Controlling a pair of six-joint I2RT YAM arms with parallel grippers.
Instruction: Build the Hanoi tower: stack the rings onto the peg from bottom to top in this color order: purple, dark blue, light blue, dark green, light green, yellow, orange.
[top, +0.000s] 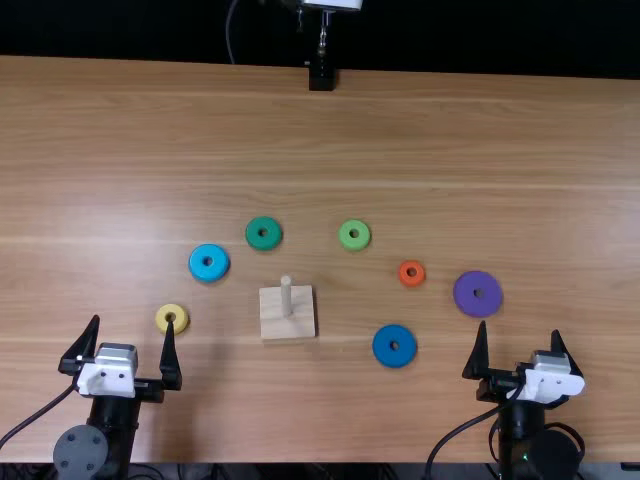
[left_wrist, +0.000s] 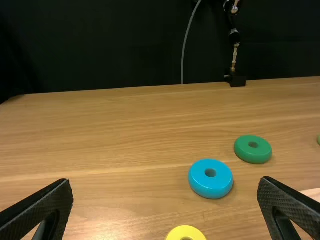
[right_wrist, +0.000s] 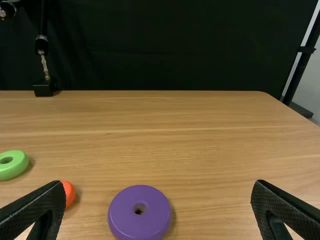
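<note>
A wooden peg (top: 286, 296) stands bare on its square base (top: 288, 328). Around it lie the purple ring (top: 488, 295), dark blue ring (top: 394, 358), light blue ring (top: 201, 272), dark green ring (top: 264, 244), light green ring (top: 354, 247), yellow ring (top: 163, 318) and orange ring (top: 404, 280). My left gripper (top: 126, 348) is open at the lower left, beside the yellow ring; its fingers spread wide (left_wrist: 165, 210), with the light blue ring (left_wrist: 210, 189) beyond. My right gripper (top: 521, 350) is open at the lower right, near the purple ring; in its wrist view the gripper (right_wrist: 155, 212) has the purple ring (right_wrist: 140, 222) ahead.
The light brown table (top: 450, 140) spreads out behind the rings. At its far edge stands a black mount (top: 321, 78) with a thin rod above. Cables run beside both arm bases at the near edge.
</note>
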